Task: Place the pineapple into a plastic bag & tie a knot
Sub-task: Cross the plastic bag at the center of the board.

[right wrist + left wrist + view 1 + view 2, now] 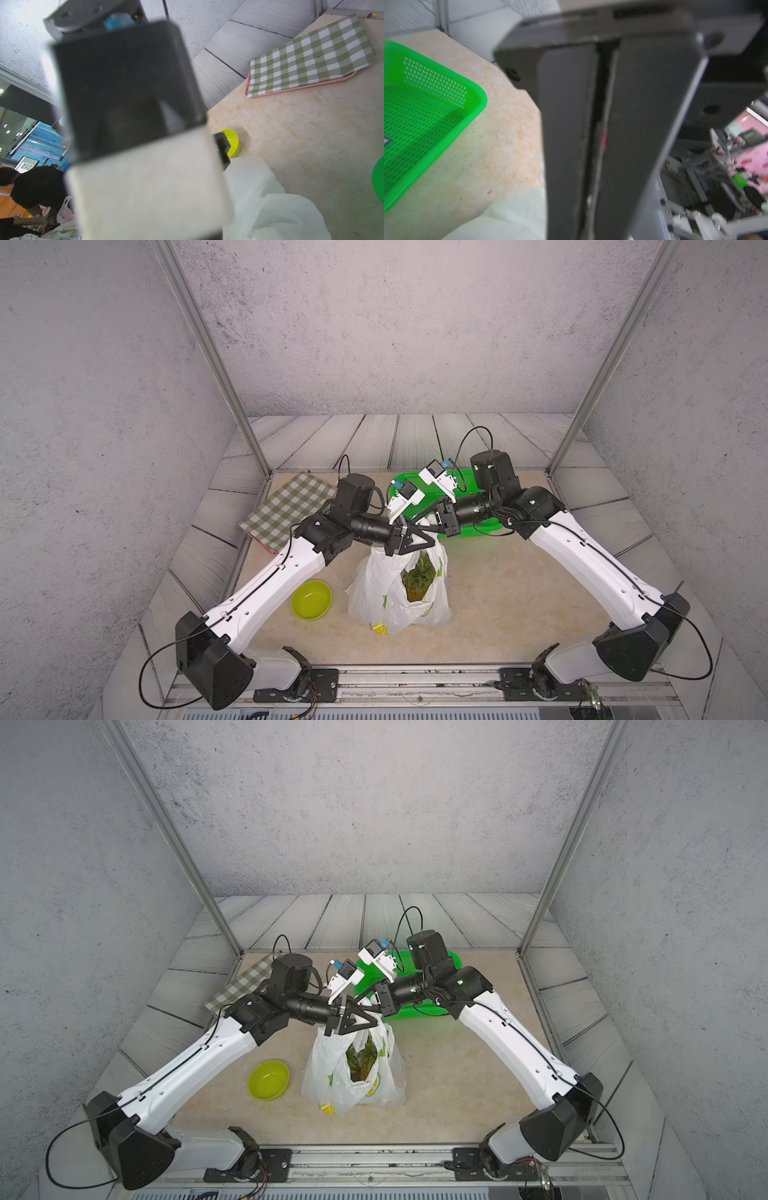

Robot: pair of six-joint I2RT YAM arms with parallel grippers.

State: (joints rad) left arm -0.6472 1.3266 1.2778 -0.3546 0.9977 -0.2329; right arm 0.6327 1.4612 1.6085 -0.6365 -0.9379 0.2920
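A translucent white plastic bag (374,593) (324,1073) stands upright mid-worktop (519,593), its mouth open, with the pineapple (417,580) (361,1058) inside, leafy crown up. Both top views show the left gripper (432,537) (376,1017) directly above the bag's raised handles. Its fingers (566,135) are almost together, with only a thin slit between them. The right gripper (428,526) (368,1006) meets it from the opposite side, clenched. It pinches the plastic. A green basket (478,531) lies behind and a lime bowl (311,599) beside the bag.
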